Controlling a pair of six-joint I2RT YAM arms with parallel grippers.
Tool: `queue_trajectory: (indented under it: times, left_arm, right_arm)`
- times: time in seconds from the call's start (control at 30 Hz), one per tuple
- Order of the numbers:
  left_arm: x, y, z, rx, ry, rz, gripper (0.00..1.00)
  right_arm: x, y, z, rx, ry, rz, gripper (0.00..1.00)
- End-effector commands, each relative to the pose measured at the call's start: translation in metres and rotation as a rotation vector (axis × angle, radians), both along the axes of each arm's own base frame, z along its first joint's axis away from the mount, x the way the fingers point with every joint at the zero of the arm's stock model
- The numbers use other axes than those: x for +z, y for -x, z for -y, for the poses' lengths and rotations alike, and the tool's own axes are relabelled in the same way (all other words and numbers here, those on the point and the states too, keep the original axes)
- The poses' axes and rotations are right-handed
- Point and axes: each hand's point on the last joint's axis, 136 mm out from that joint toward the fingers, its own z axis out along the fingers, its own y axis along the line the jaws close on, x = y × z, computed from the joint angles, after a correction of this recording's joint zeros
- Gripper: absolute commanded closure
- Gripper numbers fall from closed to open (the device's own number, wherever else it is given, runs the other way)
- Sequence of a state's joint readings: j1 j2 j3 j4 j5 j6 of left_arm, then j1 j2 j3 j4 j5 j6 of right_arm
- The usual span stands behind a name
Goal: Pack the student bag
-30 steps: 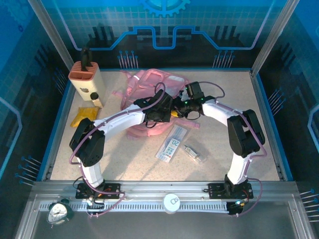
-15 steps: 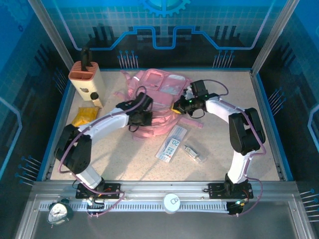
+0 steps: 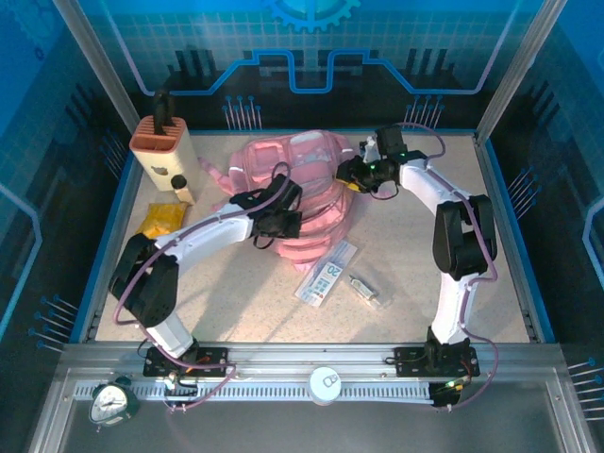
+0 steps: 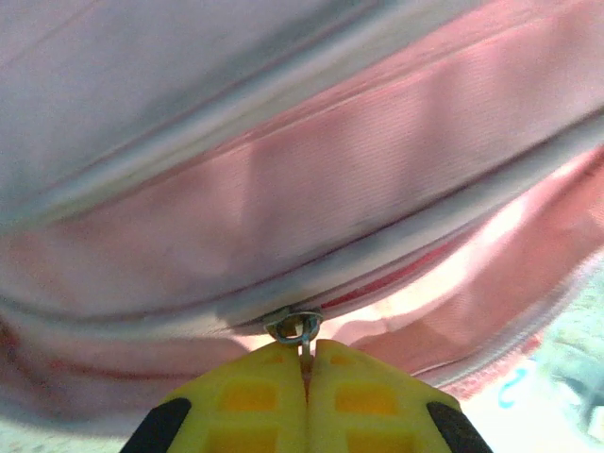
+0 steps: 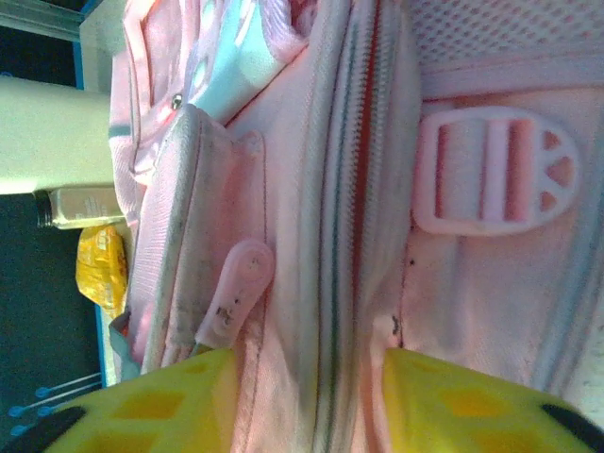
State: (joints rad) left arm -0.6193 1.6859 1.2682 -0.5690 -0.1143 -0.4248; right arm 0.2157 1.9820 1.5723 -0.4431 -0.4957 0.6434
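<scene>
Near: 2 flat clear packets [image 3: 327, 270] loose on the speckled worktop [image 3: 245, 304], not yet packed. Left gripper [image 4: 305, 351]: jaws clenched on the metal zip pull [image 4: 293, 326]. The student bag [image 3: 304, 175], soft ribbed pink fabric, lies rear centre. Right gripper [image 5: 307, 363]: jaws spread astride the zip seam, nothing clamped. Judged step: working the zip. Next: a steady pull along the track.

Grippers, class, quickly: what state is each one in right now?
Left gripper: shut on the zipper pull of the student bag.
Right gripper: open, poised at the bag's zipped seam.
</scene>
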Motion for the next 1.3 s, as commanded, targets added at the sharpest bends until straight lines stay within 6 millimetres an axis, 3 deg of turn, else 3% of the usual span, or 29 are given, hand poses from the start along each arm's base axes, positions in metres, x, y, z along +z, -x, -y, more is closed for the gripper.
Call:
queue_trajectory:
  times: [0.0, 0.1, 0.2, 0.33, 0.5, 0.63, 0.73, 0.83, 0.97, 1.1, 1.27]
  left_arm:
    - [0.013, -0.014, 0.009, 0.026, 0.021, 0.018, 1.00]
    - [0.019, -0.016, 0.016, 0.005, 0.055, 0.033, 1.00]
    - [0.021, -0.015, 0.021, -0.009, 0.079, 0.040, 1.00]
    - [0.016, -0.015, 0.016, 0.003, 0.043, 0.034, 1.00]
    - [0.015, -0.014, 0.017, -0.004, 0.058, 0.035, 1.00]
    - [0.014, -0.011, 0.019, -0.019, 0.063, 0.027, 1.00]
    - [0.011, -0.009, 0.015, -0.018, 0.047, 0.024, 1.00]
    - [0.009, -0.006, 0.007, -0.023, 0.017, 0.029, 1.00]
    - [-0.002, 0.002, -0.020, -0.017, -0.099, 0.031, 1.00]
    - [-0.022, 0.010, -0.061, 0.009, -0.215, 0.010, 1.00]
    - [-0.029, 0.001, -0.108, 0.132, -0.239, 0.020, 1.00]
  right_arm:
    - [0.028, 0.023, -0.001, 0.021, -0.013, 0.016, 0.47]
    - [0.030, 0.053, -0.004, 0.018, -0.048, -0.023, 0.40]
    - [0.030, 0.079, -0.022, 0.021, -0.102, -0.061, 0.35]
    - [0.021, 0.095, -0.046, -0.024, -0.189, -0.097, 0.35]
    - [0.003, 0.093, -0.082, -0.037, -0.228, -0.147, 0.41]
    - [-0.009, 0.081, -0.088, -0.110, -0.216, -0.136, 0.47]
    - [-0.011, 0.073, -0.089, -0.117, -0.192, -0.121, 0.58]
    - [-0.015, 0.069, -0.080, -0.138, -0.142, -0.096, 0.78]
    - [-0.010, 0.063, -0.066, -0.154, -0.150, -0.071, 1.00]
    - [0.014, 0.061, -0.059, -0.111, -0.172, -0.036, 1.00]
    - [0.037, 0.064, -0.050, -0.117, -0.215, -0.011, 1.00]
